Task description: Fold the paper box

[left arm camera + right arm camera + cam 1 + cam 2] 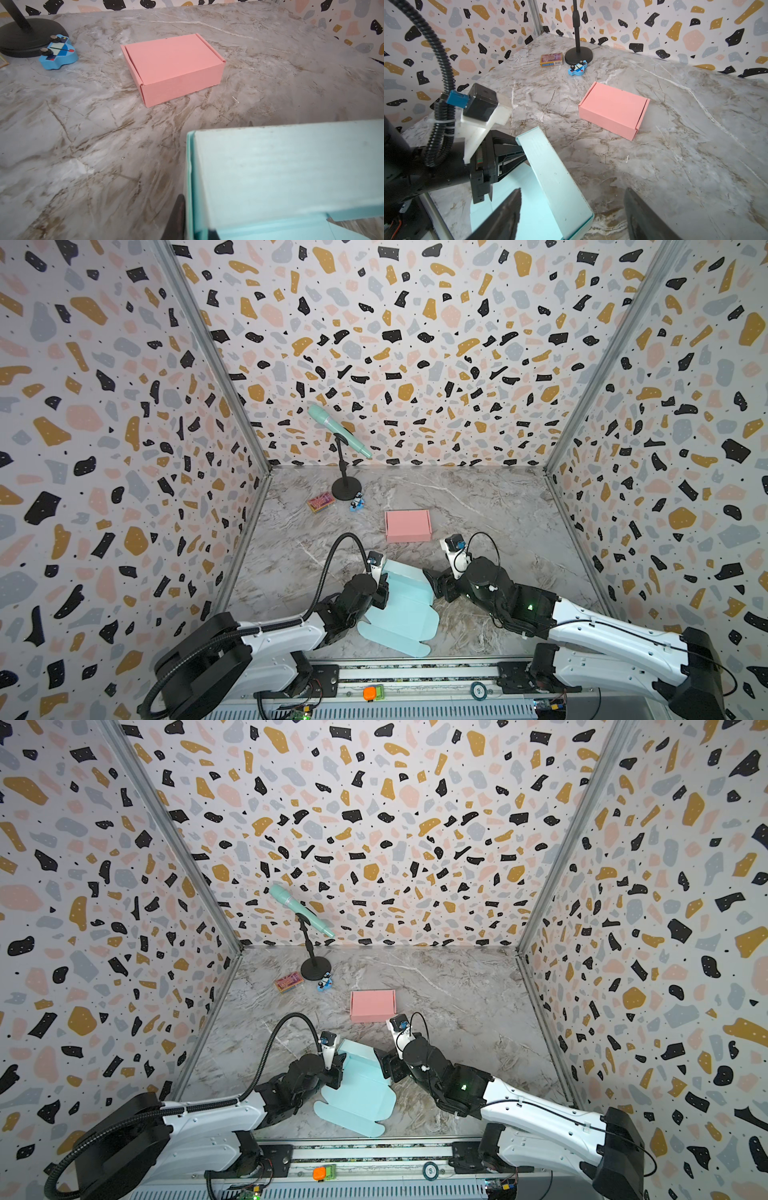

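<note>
The light blue paper box (pixel 405 616) (pixel 361 1104) lies half folded near the table's front middle, with flat flaps toward the front and one long wall (pixel 550 166) raised at the far side. My left gripper (pixel 381 593) (pixel 336 1073) (pixel 193 224) is shut on the box's left side wall (pixel 190 176), one finger on each face. My right gripper (pixel 433 581) (pixel 384 1063) (pixel 572 193) stands open at the box's right end. Its fingers hover well above the end of the raised wall without touching it. The left gripper (pixel 512 153) also shows in the right wrist view, clamped at the wall's other end.
A closed pink box (pixel 408 525) (pixel 372 1005) (pixel 174 66) (pixel 612 108) sits just beyond the blue one. Farther back left stand a microphone stand (pixel 346 489), a small blue toy (pixel 356 503) and a card pack (pixel 321 502). Patterned walls enclose three sides.
</note>
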